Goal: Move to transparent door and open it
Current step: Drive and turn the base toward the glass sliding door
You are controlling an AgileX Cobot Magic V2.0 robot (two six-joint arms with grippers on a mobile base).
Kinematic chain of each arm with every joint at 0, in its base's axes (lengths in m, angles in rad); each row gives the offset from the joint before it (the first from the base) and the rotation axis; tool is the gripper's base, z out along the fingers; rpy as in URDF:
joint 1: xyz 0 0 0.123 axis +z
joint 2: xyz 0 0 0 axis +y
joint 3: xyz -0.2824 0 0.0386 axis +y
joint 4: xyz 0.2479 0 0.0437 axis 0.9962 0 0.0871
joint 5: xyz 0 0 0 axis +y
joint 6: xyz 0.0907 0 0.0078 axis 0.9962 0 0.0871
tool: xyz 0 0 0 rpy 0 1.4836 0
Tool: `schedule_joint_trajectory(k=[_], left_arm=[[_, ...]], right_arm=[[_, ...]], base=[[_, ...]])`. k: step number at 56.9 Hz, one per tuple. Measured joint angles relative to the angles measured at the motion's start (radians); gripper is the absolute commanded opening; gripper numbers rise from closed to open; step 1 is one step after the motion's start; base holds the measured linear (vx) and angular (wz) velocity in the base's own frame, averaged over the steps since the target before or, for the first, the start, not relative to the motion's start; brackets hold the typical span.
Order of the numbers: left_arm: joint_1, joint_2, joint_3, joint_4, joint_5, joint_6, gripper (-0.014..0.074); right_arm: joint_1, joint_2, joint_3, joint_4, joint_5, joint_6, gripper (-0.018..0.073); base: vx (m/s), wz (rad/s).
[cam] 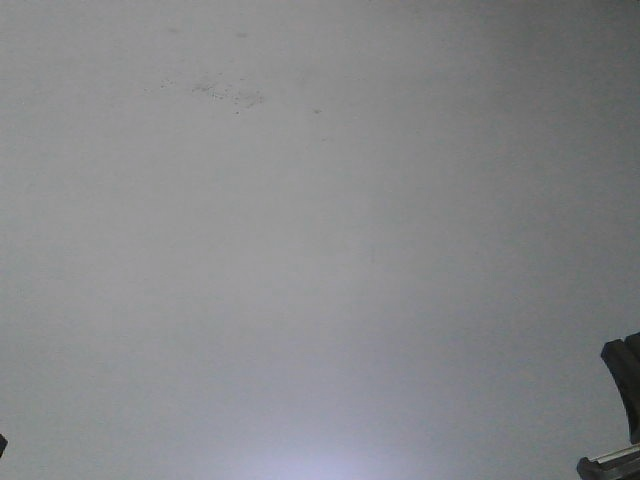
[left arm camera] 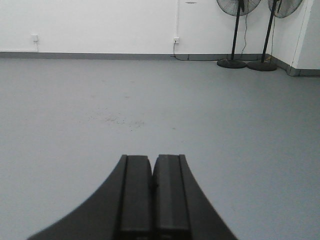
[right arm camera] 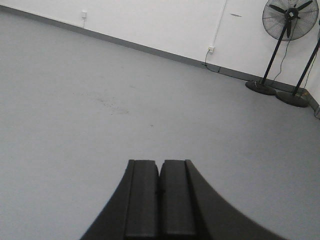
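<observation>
The transparent door is out of view in every frame. My left gripper (left arm camera: 152,161) is shut, its two black fingers pressed together with nothing between them, pointing over bare grey floor. My right gripper (right arm camera: 159,165) is likewise shut and holds nothing, also aimed across the floor. In the front view only grey floor shows, with a dark piece of the right arm (cam: 622,380) at the bottom right corner.
A white wall (left arm camera: 100,25) with a grey skirting runs along the far side. Two black pedestal fans (left arm camera: 235,35) (left arm camera: 270,35) stand in the right corner; only one fan's head shows in the right wrist view. A patch of dark specks (left arm camera: 117,120) marks the floor.
</observation>
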Motion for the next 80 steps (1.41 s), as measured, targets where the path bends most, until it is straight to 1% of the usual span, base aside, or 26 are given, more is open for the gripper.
schedule_joint_trajectory(k=[80], left_arm=[[0.000,0.000,0.000,0.000,0.000,0.000,-0.0006]], right_arm=[[0.000,0.000,0.000,0.000,0.000,0.000,-0.0006]], base=[[0.02,0.00]])
